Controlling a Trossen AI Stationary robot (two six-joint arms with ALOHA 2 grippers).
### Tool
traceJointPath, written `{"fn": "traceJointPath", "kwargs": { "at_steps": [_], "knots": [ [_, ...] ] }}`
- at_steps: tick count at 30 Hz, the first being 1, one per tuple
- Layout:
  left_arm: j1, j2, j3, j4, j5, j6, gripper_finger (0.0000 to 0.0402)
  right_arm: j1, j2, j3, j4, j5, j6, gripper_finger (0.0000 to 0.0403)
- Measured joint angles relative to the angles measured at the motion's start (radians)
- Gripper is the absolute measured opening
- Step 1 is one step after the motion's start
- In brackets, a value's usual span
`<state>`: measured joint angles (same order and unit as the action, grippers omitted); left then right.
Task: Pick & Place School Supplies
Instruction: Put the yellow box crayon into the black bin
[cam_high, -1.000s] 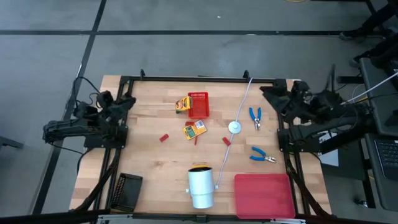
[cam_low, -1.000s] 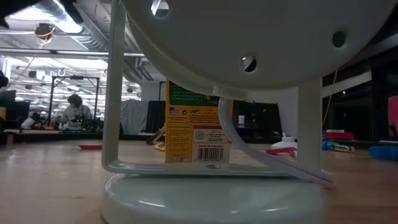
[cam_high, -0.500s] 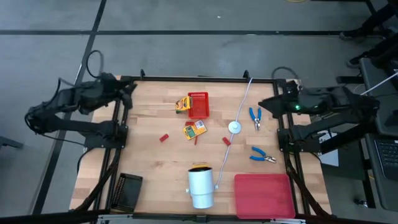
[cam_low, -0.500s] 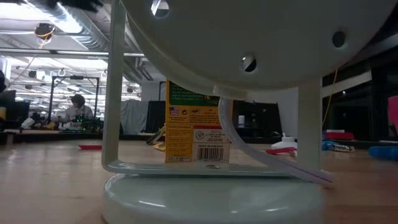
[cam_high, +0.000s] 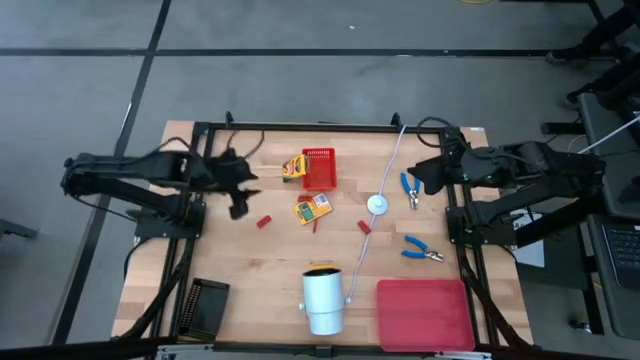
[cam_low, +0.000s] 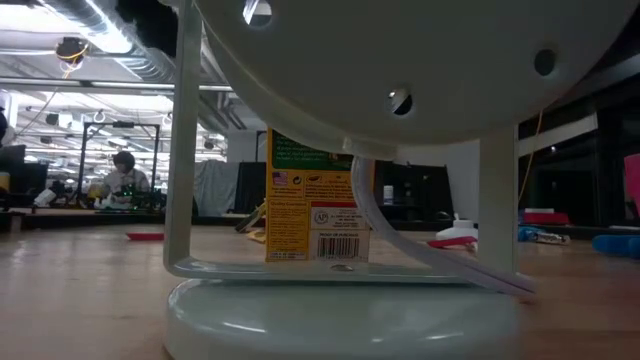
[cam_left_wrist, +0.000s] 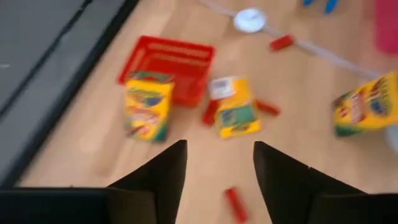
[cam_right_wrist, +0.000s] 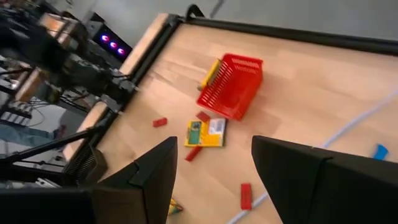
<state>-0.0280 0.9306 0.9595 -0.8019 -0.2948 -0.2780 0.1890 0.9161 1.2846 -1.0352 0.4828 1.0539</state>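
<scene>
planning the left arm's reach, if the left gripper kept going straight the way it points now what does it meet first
Likely the small red block on the table just ahead of the open left gripper; beyond it lies the flat yellow-and-green box. Depth is unclear.

Basket (cam_high: 319, 168) sits at bench (cam_high: 250, 270) rear-centre w/ one box (cam_high: 292, 167) touching its left side, another box (cam_high: 313, 209) just in front. Disc (cam_high: 377, 205) lies right of that box; two hand tools (cam_high: 410, 189) (cam_high: 421, 250) farther right. Cylinder (cam_high: 324, 300) at front-centre, tray (cam_high: 424, 314) to its right
</scene>
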Motion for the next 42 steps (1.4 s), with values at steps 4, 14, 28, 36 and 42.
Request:
{"fn": "traceJointPath", "kwargs": {
  "at_steps": [4, 14, 28, 36, 42],
  "knots": [
    [0.029, -0.008, -0.128, 0.182, -0.007, -0.262, 0.021, 0.002, 0.001, 0.0, 0.068, 0.0, -0.038, 0.0212],
    [-0.06, 0.018, -0.29, 0.38, -0.176, -0.159, 0.0208, 0.004, 0.001, 0.0, 0.095, 0.026, -0.12, 0.0212],
    [-0.188, 0.285, -0.273, 0.391, -0.389, -0.169, 0.0185, 0.003, 0.001, 0.0, 0.133, 0.026, -0.096, 0.0212],
    [-0.208, 0.365, -0.273, 0.393, -0.577, -0.234, 0.0202, 0.003, 0.001, 0.0, 0.175, 0.026, -0.127, 0.0212],
    [-0.167, 0.393, -0.273, 0.405, -0.622, -0.232, 0.02, 0.003, 0.001, 0.0, 0.176, 0.029, -0.126, 0.0212]
  ]
}}
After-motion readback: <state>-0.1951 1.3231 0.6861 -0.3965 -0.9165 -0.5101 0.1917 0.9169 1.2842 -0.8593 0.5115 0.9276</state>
